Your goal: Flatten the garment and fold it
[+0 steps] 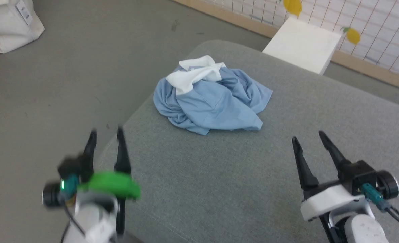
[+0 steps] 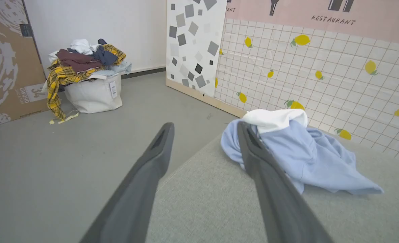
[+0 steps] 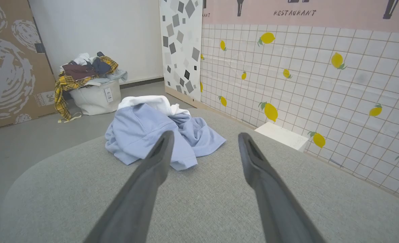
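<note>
The garment (image 1: 213, 99) is a light blue shirt with a white collar part, lying crumpled in a heap on the far part of a grey cushioned surface (image 1: 236, 175). In the left wrist view the garment (image 2: 304, 155) lies ahead to the right; in the right wrist view the garment (image 3: 158, 131) lies ahead to the left. My left gripper (image 1: 105, 133) hovers at the surface's near left corner, open and empty. My right gripper (image 1: 307, 135) is at the near right, open and empty, short of the heap. My left gripper (image 2: 204, 126) and right gripper (image 3: 204, 136) both show spread fingers.
A white fabric basket (image 2: 94, 94) piled with clothes stands on the grey floor (image 1: 67, 84) to the left. A white box (image 1: 302, 44) sits beyond the surface by the lemon-patterned grid wall (image 3: 321, 84). A cardboard panel (image 2: 3, 67) leans at the far left.
</note>
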Available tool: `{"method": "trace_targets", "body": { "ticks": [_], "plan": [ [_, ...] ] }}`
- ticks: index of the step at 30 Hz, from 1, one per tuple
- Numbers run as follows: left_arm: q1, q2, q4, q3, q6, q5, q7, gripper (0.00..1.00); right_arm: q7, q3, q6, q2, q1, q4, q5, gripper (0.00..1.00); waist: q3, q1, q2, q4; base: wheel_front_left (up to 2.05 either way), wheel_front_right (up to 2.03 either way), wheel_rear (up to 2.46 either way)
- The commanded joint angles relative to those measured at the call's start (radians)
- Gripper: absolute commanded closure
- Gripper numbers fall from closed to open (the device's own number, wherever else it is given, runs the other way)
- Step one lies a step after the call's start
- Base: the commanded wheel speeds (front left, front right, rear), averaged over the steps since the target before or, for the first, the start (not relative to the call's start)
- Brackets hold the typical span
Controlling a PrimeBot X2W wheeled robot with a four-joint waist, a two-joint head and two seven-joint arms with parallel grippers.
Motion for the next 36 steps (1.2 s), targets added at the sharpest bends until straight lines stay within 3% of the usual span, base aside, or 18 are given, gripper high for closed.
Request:
{"method": "trace_targets", "body": {
  "ticks": [1,8,15,22,30,31,33,36],
  "plan": [
    [-0.088,0.006,0.012,-0.006,-0.022,-0.023,0.02,0.0,0.002,0.001,-0.002,-0.001,-0.028,-0.011,-0.012,0.0,0.087,0.0,0.0,-0.027,0.0,0.0,0.0],
    [-0.485,0.054,0.173,-0.01,-0.141,-0.154,0.239,0.0,0.028,0.015,-0.002,-0.001,-0.107,-0.056,-0.066,0.0,0.289,0.0,0.0,-0.126,0.0,0.0,0.0],
    [-0.724,0.134,0.355,0.014,-0.175,-0.292,0.521,0.0,0.02,0.042,-0.002,-0.001,-0.192,-0.07,-0.083,0.0,0.443,0.0,0.0,-0.253,0.0,0.0,0.0],
    [-0.732,0.215,0.49,0.042,-0.115,-0.348,0.819,0.0,-0.015,0.038,-0.002,-0.001,-0.229,-0.05,-0.066,0.0,0.506,0.0,0.0,-0.356,0.0,0.0,0.0],
    [-0.597,0.227,0.53,0.07,-0.046,-0.415,1.034,0.02,-0.051,0.021,-0.002,-0.001,-0.223,-0.007,-0.03,0.0,0.484,0.0,0.0,-0.402,0.0,0.0,0.0],
    [-0.58,0.228,0.527,0.07,-0.046,-0.424,1.06,0.54,-0.054,0.02,-0.002,-0.001,-0.22,0.0,-0.026,0.0,0.471,0.0,0.0,-0.403,0.0,0.0,0.0],
    [-0.556,0.236,0.502,0.071,-0.053,-0.429,1.069,1.0,-0.061,0.016,-0.002,-0.001,-0.216,0.012,-0.019,0.0,0.439,0.0,0.0,-0.4,0.0,0.0,0.0],
    [-0.544,0.277,0.428,0.077,-0.069,-0.384,0.936,1.0,-0.069,0.012,-0.002,-0.001,-0.207,0.031,-0.008,0.0,0.38,0.0,0.0,-0.394,0.0,0.0,0.0]
  ]
}}
